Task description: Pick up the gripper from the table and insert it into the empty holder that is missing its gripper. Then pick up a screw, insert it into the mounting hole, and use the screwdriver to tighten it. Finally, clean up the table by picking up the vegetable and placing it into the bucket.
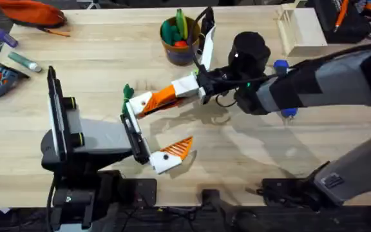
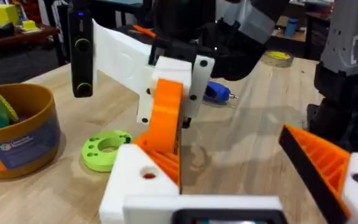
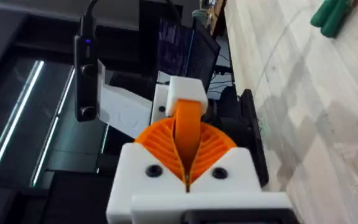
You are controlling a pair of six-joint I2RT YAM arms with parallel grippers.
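Now the first step is in hand – seating the gripper in the holder.

Nearest the bases, the left gripper [image 1: 165, 125] stands wide open. One of its fingers carries a full orange ribbed fingertip [image 1: 180, 147]. The other is the holder [image 2: 135, 180], a white mount with a small hole on its top face.

Just beyond, the right gripper [image 3: 188, 155] reaches across the table and is clamped on the gripper [image 3: 188, 124]. The orange wedge is pinched between its two ribbed pads and points at the holder. In the left wrist view it meets the holder's front, tilted down into it. I cannot tell whether it is fully home or only resting against the mount.

Farther out, a bright green disc with holes [image 2: 104, 149] lies on the wood beside the two grippers. The vegetable [image 3: 331, 15], a dark green piece, lies on the table apart from them. The blue screwdriver [image 2: 216, 92] lies behind the right arm, and the bucket [image 1: 180, 38] stands near the far edge with toy pieces already in it.

As I judge it, the next move calls for a straight push along the holder's slot, with the left arm held steady, until the wedge sits flush – then a release without dragging it back out. The screw, the screwdriver work and the vegetable are all still to come, and I can make out no loose screw.
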